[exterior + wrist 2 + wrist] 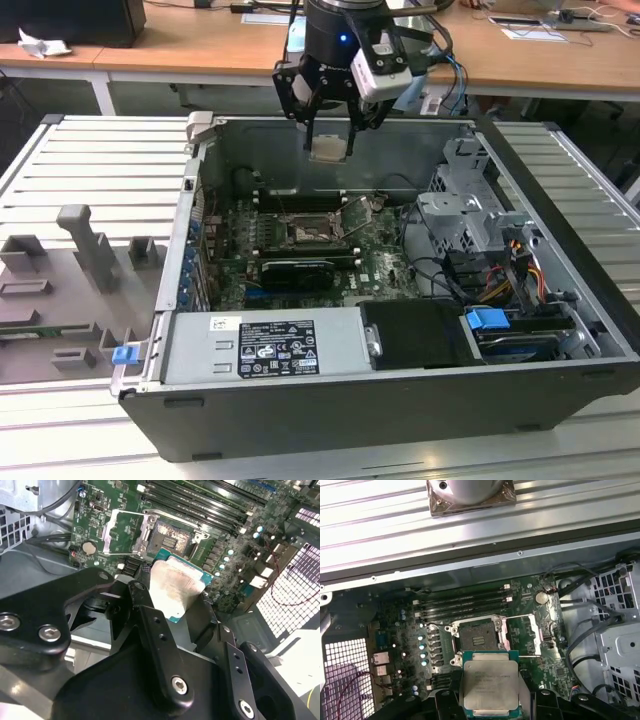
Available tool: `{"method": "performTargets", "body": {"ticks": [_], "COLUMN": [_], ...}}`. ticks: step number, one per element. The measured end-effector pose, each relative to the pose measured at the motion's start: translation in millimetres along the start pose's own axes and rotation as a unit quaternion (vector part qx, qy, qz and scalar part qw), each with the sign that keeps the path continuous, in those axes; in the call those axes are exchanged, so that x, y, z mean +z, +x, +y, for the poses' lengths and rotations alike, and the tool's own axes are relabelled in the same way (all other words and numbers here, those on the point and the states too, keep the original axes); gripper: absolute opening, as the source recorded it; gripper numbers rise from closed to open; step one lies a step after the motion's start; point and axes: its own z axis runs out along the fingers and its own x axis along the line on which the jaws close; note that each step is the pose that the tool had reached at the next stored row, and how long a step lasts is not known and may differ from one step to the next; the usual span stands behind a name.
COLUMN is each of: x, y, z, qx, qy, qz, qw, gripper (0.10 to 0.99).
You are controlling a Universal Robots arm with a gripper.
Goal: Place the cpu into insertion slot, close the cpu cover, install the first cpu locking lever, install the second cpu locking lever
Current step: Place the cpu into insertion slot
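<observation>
The pincer is clamped on the cpu, hanging above the bare socket with the cpu cover flipped open; I'd keep the chip level, its corners squared to the socket.

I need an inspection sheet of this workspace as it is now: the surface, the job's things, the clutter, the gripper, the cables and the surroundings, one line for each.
Surface: grey ribbed table; an open computer case lies on it.
Job's things: cpu held above the case; insertion slot empty; cpu cover flipped open beside the slot.
Clutter: grey fixture blocks and a blue clip on the table, at the exterior view's left.
Gripper: gripper shut on the cpu.
Cables: coloured wires inside the case, at the exterior view's right; none across the slot.
Surroundings: wooden desks behind the table.
</observation>
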Motion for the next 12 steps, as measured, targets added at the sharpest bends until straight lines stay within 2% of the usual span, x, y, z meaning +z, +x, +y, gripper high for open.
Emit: {"method": "performTargets", "body": {"ticks": [9,12], "x": [0.0,0.1], "y": [0.0,0.0], "z": [0.0,0.0], "qx": [0.045,0.067], "qy": [-0.0009,-0.0013], "qz": [-0.004,-0.006], "qw": [0.999,0.9977], "gripper": [0.529,0.529]}}
